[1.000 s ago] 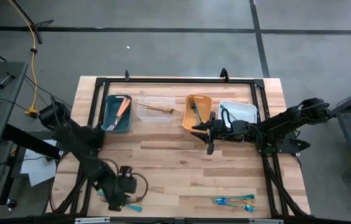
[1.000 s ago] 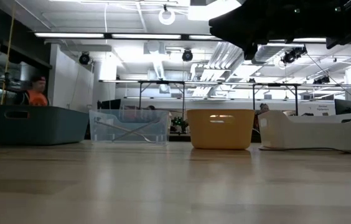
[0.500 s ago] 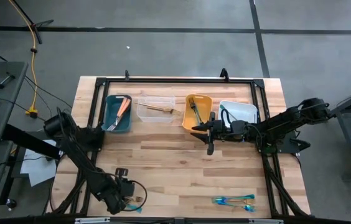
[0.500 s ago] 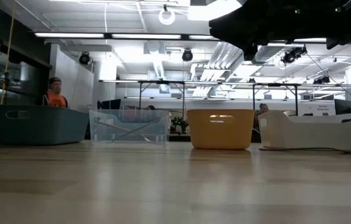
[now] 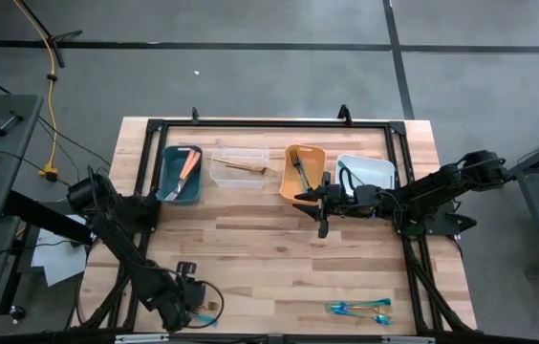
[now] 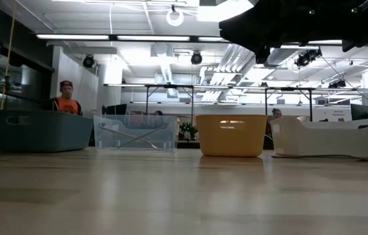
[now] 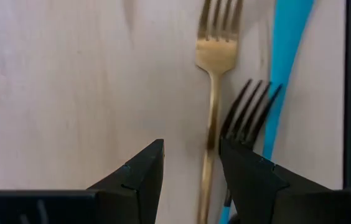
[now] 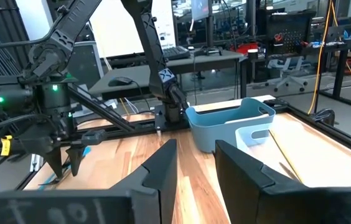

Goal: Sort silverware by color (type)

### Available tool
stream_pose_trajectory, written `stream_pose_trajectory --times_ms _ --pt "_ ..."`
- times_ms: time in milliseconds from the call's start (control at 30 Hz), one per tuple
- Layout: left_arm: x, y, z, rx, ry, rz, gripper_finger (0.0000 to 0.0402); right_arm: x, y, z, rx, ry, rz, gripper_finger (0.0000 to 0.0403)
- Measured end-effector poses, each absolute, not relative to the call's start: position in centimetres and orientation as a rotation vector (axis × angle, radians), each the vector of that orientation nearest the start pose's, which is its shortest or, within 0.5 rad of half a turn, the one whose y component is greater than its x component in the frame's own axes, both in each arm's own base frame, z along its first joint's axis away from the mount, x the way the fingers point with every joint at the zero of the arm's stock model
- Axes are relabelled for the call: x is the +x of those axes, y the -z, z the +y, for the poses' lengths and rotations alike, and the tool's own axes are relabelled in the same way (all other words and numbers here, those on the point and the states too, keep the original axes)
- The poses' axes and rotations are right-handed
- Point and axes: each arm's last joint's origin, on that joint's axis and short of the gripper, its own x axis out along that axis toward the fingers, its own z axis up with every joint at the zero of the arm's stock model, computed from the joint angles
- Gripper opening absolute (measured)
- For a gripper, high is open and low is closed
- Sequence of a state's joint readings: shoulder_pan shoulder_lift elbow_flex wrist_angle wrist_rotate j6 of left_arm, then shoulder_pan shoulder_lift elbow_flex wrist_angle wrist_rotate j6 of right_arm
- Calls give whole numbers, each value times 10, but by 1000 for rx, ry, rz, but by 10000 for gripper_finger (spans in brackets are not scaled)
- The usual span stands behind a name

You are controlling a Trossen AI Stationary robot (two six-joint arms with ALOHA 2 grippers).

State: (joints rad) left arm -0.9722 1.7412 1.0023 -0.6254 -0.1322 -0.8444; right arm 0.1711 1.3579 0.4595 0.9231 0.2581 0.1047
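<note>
left gripper [image 5: 196, 304] has slid toward the near edge of the table [image 5: 269, 244] over the last second – from beside the near-left cluster of cutlery to low over it – and in the last half second has barely shifted. the wrist view shows its fingers [image 7: 139, 175] parted with a gap between them, nothing held. the gold fork [image 7: 213, 81] lies flat on the wood just off one fingertip, a dark fork [image 7: 245, 115] beside it, partly over a teal handle [image 7: 284, 68]. judgement: the arm has settled into position for a pick, and the gold fork's handle sits inside the gap, to one side of it.

right gripper [image 5: 324, 218] has not moved – it hangs just in front of the orange bin [image 5: 303, 172], fingers [image 8: 163, 168] apart and empty.

relative to the orange bin: teal bin [image 5: 180, 173] and clear bin [image 5: 240, 167] to its left hold pieces, white bin [image 5: 365, 171] on its right. more teal cutlery [image 5: 357, 308] lies at the near edge, well apart. sorting is partway.

a person in orange [image 6: 66, 103] shows behind the teal bin in the low view, having walked further into frame.
</note>
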Motion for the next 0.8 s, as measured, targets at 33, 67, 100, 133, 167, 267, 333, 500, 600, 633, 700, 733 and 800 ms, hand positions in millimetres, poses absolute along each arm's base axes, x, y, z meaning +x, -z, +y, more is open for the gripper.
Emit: stream_pose_trajectory --times_ms 33,67,100,133,167,267,333,500,600,633,700,733,800 --pt "176 -149 -251 24 149 1337 154 257 -209 37 110 85 -27 103" --pt "176 -149 -251 24 149 1337 154 257 -209 37 110 86 -27 103" --pt "176 -149 -251 24 149 1337 154 257 -209 37 110 85 -27 103" --pt "176 -149 -251 24 149 1336 154 257 -209 37 110 86 -27 103" --pt "176 -149 -251 24 149 1337 154 257 -209 37 109 86 -27 103" --pt "176 -146 -251 36 150 1341 154 257 -209 37 109 86 -27 103" --pt "176 -141 -252 48 143 1358 154 257 -209 37 109 86 -27 103" --pt "177 -132 -254 57 140 1397 154 257 -209 37 109 86 -26 103" --pt "177 -131 -253 61 124 1387 154 257 -209 37 109 86 -26 103" --pt "177 -131 -253 60 115 1383 154 257 -209 37 109 86 -26 103" --pt "178 -132 -252 54 99 1379 152 257 -209 37 109 86 -26 103" --pt "179 -131 -250 54 88 1386 148 257 -209 37 109 86 -26 103" --pt "179 -131 -248 52 63 1403 133 257 -209 37 109 86 -26 103"
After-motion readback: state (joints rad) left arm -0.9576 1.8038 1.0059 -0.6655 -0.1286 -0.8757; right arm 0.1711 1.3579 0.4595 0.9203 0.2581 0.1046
